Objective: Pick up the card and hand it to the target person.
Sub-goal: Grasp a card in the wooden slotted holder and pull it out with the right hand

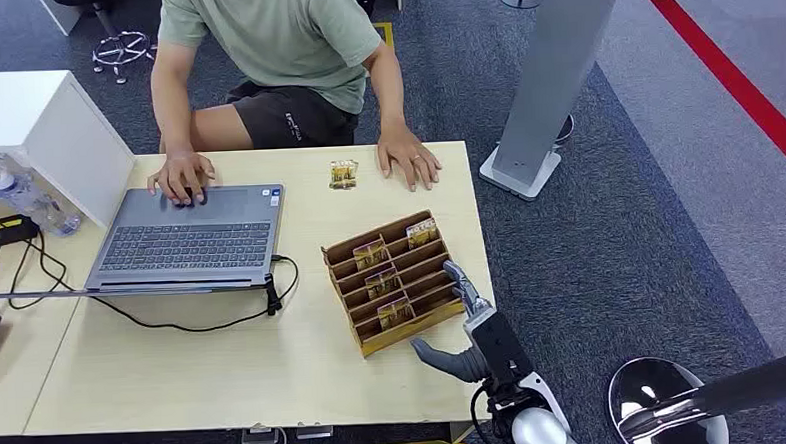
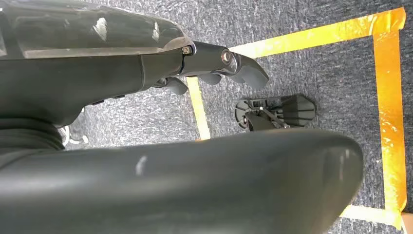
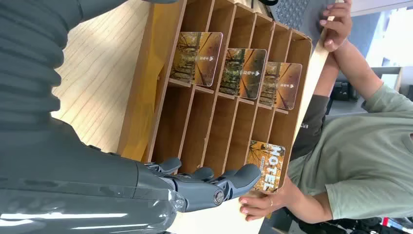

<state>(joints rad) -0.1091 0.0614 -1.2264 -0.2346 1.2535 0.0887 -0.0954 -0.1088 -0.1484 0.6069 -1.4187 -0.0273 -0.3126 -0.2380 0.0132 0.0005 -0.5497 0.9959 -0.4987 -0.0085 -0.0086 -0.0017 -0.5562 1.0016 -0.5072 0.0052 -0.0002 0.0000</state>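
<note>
The robot's right hand hovers at the near right corner of a wooden card rack on the desk. Its fingers are spread and hold nothing, with the thumb splayed apart from them. They reach along the rack's right edge, just short of the compartments.

The left hand hangs by the robot's side above grey carpet marked with yellow tape. Its fingers look nearly straight and empty.

Just beyond the right hand's fingertips, four cards stand in the rack's slots. The nearest is a card in the front row. Two more sit in rows behind it, and a hotel card stands in the far right slot, close to the fingertips in the right wrist view.

Beyond the rack, another card lies flat on the desk. A person sits at the far side, one palm resting near the rack and the other on a laptop.

The likely risks are these. The thick fingers could push the light rack across the desk, or tip a card over, because the slots are narrow. The thin card could also slip from the grasp during the handover.
</note>
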